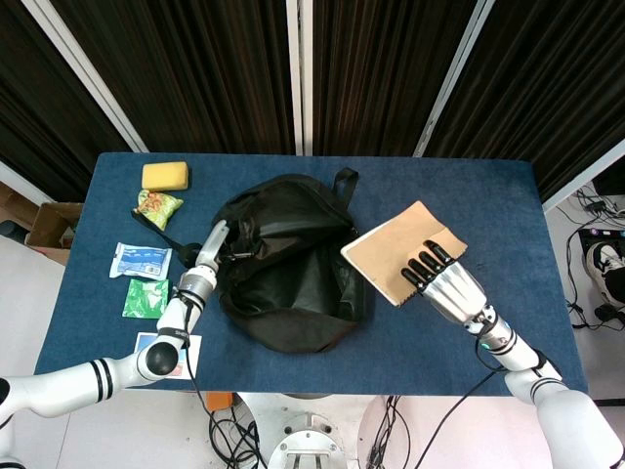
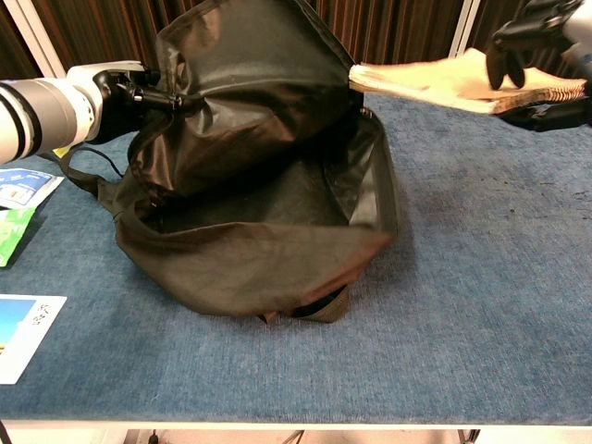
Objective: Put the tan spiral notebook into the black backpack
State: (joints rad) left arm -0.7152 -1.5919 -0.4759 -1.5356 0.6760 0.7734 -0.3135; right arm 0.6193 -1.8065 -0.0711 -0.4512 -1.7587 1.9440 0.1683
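The black backpack point(image 1: 288, 264) lies in the middle of the blue table, its mouth gaping toward me point(image 2: 268, 199). My left hand point(image 1: 213, 244) grips the bag's upper flap at its left edge and holds it up point(image 2: 120, 88). My right hand point(image 1: 444, 283) holds the tan spiral notebook point(image 1: 402, 252) lifted flat in the air to the right of the bag. In the chest view the notebook point(image 2: 435, 81) hovers above the table, its near corner close to the bag's upper right rim, with my right hand point(image 2: 541, 42) gripping its far end.
Along the table's left side lie a yellow sponge point(image 1: 165, 176), a green-yellow snack bag point(image 1: 156, 206), a white-blue packet point(image 1: 140, 260), a green packet point(image 1: 145, 298) and a white card point(image 1: 156, 344). Dark curtains hang behind the table.
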